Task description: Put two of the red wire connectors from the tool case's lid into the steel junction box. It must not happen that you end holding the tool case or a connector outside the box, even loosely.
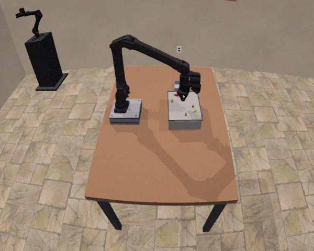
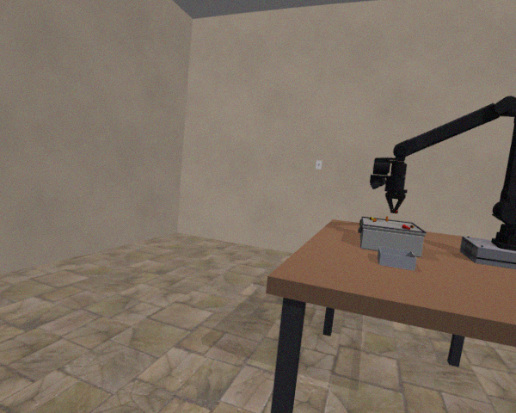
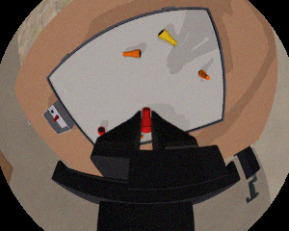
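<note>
fingers around red connector (image 3: 146, 119) (well above the lid (image 3: 106, 90), inside its edges)

One red wire connector (image 3: 144, 119) is held level, pinched above the grey tool case lid (image 1: 178, 110) near the table's far right edge. A second red connector (image 1: 176, 94) is lying on the lid's far left corner. The steel junction box (image 2: 396, 258) is sitting just beside the case.
</note>
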Robot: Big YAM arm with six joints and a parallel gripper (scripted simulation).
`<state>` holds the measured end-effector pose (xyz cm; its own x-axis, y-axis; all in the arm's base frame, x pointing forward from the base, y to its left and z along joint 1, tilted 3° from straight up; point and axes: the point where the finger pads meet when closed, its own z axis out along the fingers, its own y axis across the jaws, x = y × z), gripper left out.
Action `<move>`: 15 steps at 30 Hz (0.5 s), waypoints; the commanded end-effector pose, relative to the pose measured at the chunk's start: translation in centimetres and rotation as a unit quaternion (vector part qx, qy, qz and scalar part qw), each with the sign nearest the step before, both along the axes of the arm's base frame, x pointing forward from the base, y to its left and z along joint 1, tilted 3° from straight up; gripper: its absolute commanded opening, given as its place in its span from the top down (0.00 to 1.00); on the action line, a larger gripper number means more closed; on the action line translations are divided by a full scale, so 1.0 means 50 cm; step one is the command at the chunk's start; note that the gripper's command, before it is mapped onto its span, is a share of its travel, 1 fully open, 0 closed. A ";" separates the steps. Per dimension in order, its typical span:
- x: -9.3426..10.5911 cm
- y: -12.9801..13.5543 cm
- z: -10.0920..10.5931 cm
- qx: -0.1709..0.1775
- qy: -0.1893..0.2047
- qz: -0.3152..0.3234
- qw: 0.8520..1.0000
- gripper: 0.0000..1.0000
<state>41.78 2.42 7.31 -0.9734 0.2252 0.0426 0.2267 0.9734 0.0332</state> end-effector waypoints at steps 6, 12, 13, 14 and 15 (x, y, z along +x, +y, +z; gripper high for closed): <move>0.051 -0.012 0.107 0.000 -0.036 -0.002 0.999 0.90; 0.051 -0.009 0.097 0.000 -0.029 0.001 1.000 0.90; 0.052 -0.008 0.095 0.000 -0.028 0.001 1.000 0.90; 0.052 -0.008 0.093 0.000 -0.027 0.002 1.000 0.90; 0.053 -0.007 0.092 0.000 -0.027 0.002 1.000 0.90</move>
<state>42.14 2.20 10.01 -0.9723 0.2306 0.0367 0.2319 0.9721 0.0348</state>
